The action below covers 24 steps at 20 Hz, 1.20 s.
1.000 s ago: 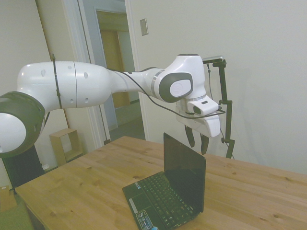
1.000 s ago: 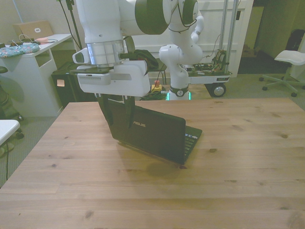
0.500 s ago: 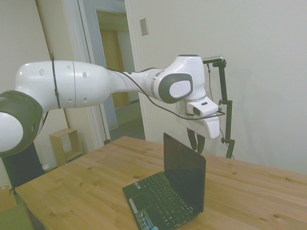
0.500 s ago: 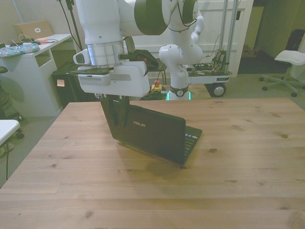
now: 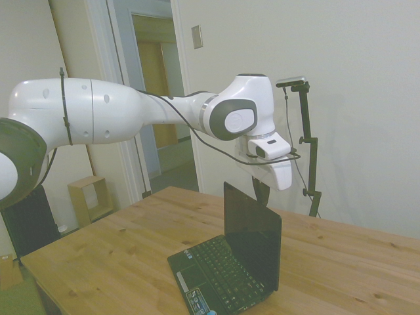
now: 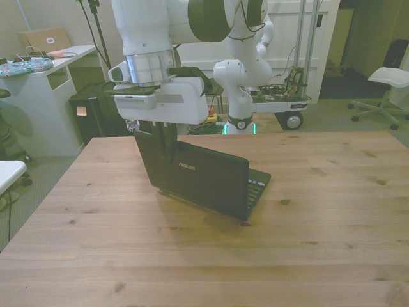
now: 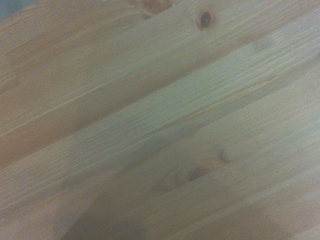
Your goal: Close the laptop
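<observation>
The small black laptop [image 5: 246,252] stands open on the wooden table [image 5: 118,249], its glossy screen upright and its keyboard flat. In the front view the plain lid's back [image 6: 204,179] shows a small logo. My gripper [image 5: 262,195] hangs just behind the lid's top edge, partly hidden by it. In the front view the gripper [image 6: 167,150] is over the lid's upper corner on the front view's left. Its fingers appear shut, with nothing held. The wrist view shows only blurred table planks [image 7: 160,120]; the laptop is out of it.
Behind the table stand a white desk [image 6: 45,73], a wheeled cart [image 6: 281,102] and an office chair [image 6: 390,77]. In the side view a wall and a doorway [image 5: 154,98] lie behind the table.
The gripper has shifted a little toward the front view's right, along the back of the lid. Its two fingers, apart a second ago, have drawn together. The laptop has not moved.
</observation>
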Available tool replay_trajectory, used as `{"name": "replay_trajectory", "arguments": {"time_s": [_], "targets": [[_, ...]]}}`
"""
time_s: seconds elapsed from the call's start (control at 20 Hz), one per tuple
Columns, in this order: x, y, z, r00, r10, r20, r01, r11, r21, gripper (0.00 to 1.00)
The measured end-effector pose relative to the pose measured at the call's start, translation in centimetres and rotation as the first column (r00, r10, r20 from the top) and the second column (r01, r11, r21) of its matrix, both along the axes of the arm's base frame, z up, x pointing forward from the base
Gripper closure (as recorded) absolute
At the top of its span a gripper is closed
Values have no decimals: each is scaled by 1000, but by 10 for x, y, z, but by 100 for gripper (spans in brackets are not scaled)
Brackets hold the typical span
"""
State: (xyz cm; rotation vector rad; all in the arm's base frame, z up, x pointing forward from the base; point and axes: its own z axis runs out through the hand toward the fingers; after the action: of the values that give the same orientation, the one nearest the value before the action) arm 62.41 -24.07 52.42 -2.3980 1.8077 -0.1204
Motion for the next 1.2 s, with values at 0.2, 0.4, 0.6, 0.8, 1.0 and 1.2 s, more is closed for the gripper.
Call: {"name": "replay_trajectory", "arguments": {"time_s": [0.2,0.4,0.6,0.8,1.0,1.2], "targets": [[-12,22,-3,1000,-1,-5,1,1000,16,100],[-32,54,-19,1000,4,-22,-3,999,36,100],[-58,108,-43,998,35,-55,-31,997,68,100],[-85,143,-78,995,42,-92,-34,996,84,100],[-107,147,-130,988,27,-150,-13,995,97,100],[-119,154,-144,987,32,-156,-16,995,98,100]]}}
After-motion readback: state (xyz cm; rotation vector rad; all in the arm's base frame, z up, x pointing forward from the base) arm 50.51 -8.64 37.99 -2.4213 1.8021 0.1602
